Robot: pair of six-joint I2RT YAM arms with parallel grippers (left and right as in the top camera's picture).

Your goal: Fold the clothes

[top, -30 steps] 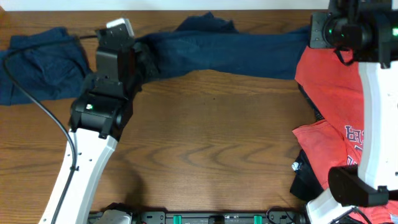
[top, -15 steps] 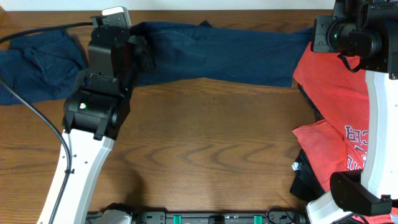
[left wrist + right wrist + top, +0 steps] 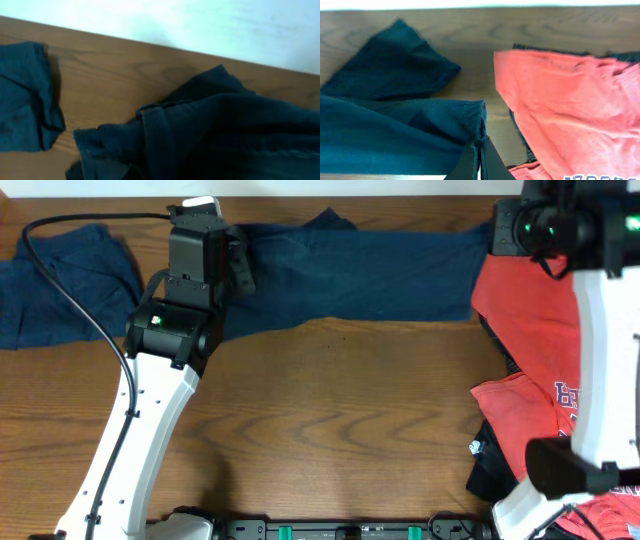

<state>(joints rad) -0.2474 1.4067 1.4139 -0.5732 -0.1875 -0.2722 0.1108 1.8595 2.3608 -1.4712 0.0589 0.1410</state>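
Since a second ago the left arm has swung its wrist inward along the far edge, and the navy T-shirt (image 3: 370,275) has gone from a sagging, slanted rope to a flatter, wider band.

Left gripper (image 3: 228,265) sits at the band's left end, jaws closed. Its own camera doesn't show the fingers, only a seamed edge of the cloth bunched tight against the bottom of the view. The overhead shows the cloth running straight out from under the wrist, so that's a grip on the shirt.

Over at the other end is the right gripper (image 3: 480,156), its fingers pressed together and pinching a hemmed corner of the same shirt. The rest spreads away to the left of the fingertips.

So the shirt is strung between the two tools along the far edge of the table (image 3: 330,410). Whether it's lifted clear of the wood, I can't tell.

A second navy T-shirt (image 3: 60,285) lies crumpled out to the left of the left gripper, with bare wood between it and the held one.

Just to the right of the right gripper's fingers start the coral-red T-shirts (image 3: 525,320) — close, with a strip of wood showing between. They're heaped under that arm, with printed lettering (image 3: 572,395) showing nearer the arm's base.
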